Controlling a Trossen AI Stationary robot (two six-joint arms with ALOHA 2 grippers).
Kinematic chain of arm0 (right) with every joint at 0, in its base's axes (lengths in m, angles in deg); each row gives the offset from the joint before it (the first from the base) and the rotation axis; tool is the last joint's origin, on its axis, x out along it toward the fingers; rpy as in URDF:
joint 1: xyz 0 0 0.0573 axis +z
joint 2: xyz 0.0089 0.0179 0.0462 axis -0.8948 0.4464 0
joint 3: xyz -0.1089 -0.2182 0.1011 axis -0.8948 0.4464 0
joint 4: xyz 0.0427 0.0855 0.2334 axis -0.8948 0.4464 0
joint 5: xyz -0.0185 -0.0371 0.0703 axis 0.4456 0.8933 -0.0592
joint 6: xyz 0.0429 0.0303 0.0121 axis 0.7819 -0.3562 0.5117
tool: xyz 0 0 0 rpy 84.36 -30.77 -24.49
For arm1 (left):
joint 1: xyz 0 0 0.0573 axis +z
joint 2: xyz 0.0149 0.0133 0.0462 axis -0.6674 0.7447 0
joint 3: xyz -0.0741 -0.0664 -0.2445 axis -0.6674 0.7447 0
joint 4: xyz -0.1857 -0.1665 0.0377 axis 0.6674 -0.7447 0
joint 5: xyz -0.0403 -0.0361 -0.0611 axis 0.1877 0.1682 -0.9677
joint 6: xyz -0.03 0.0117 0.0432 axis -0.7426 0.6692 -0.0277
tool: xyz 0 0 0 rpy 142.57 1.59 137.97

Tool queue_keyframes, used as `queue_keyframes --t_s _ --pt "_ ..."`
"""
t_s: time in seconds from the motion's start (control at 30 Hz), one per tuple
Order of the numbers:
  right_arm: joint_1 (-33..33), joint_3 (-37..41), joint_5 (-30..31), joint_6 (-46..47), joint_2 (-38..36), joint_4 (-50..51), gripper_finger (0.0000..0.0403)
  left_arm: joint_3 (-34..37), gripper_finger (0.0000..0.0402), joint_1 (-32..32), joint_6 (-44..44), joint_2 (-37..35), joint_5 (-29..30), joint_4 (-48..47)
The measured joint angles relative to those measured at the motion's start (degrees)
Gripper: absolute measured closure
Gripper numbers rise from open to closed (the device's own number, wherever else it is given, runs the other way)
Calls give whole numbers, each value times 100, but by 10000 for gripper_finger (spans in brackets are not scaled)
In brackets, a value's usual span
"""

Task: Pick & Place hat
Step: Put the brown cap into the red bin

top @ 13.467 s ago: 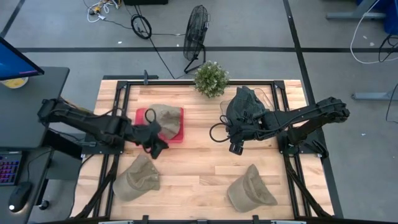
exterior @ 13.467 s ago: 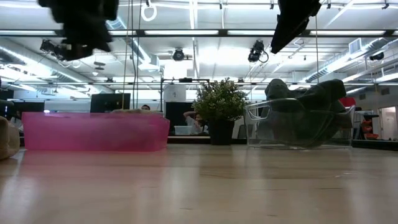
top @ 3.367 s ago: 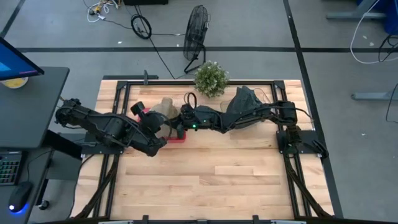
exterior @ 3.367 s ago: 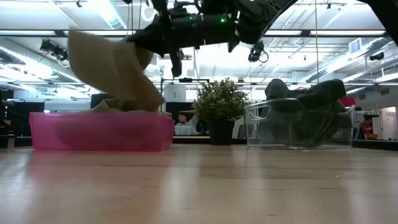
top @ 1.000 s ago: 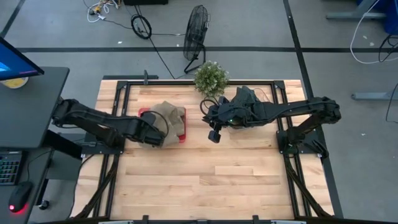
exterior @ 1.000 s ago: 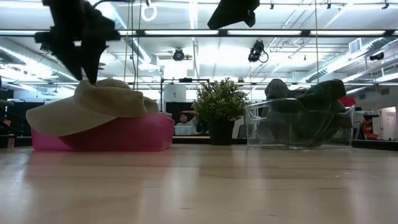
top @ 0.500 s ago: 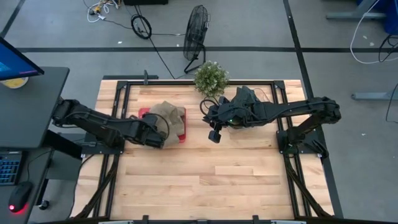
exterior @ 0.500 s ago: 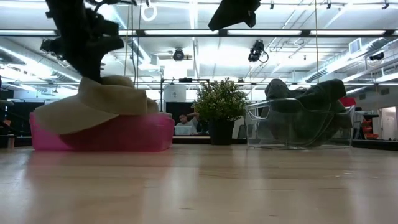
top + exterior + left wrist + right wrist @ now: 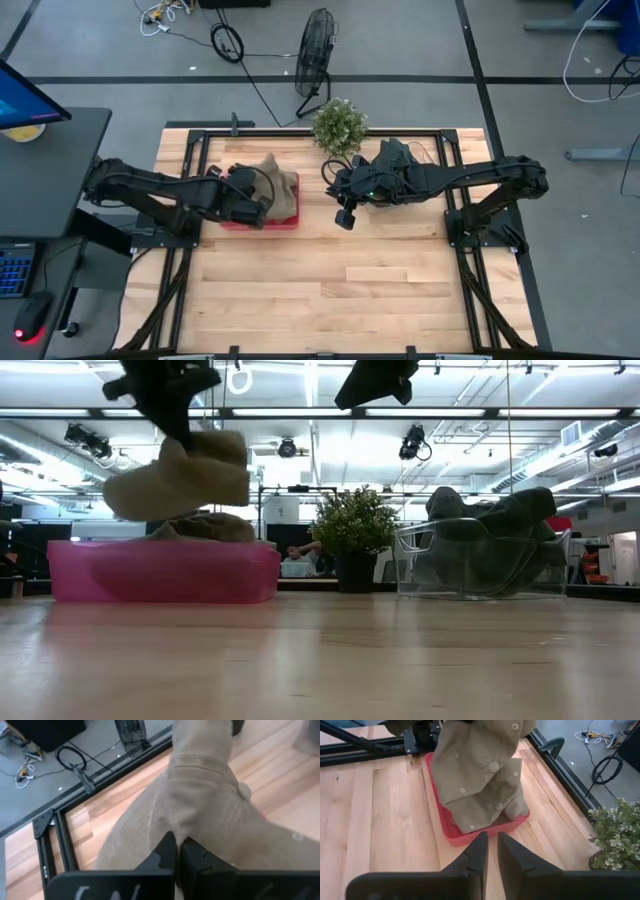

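My left gripper (image 9: 252,205) is over the pink bin (image 9: 285,224) and shut on a tan hat (image 9: 180,480), which hangs above the bin (image 9: 160,572). The hat also shows in the left wrist view (image 9: 200,805) and the right wrist view (image 9: 480,775). More tan hats (image 9: 205,525) lie in the bin. My right gripper (image 9: 345,216) hangs shut and empty above the table, right of the pink bin; it also shows in the right wrist view (image 9: 490,851). My left gripper pinches a bunched fold of the hat's tan cloth (image 9: 175,827) between its two fingers (image 9: 167,847). The fingers come from above, pointing down. The hat hangs below them, lifted clear of the bin and of the hats in it.
A clear bin (image 9: 480,555) of dark hats (image 9: 392,165) stands at the far right. A potted plant (image 9: 340,125) stands at the far edge, between the bins. The near half of the wooden table (image 9: 330,290) is bare.
My left gripper has gone up with the tan hat. The hat lay draped over the bin's rim and the pile; now it hangs bunched below the fingers, lifted clear of the bin.
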Motion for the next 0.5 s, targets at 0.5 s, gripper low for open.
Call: queue_keyframes --t_s 0.5 --pt "0 0 0 57 2 35 360 2529 386 499 279 2 -517 2951"
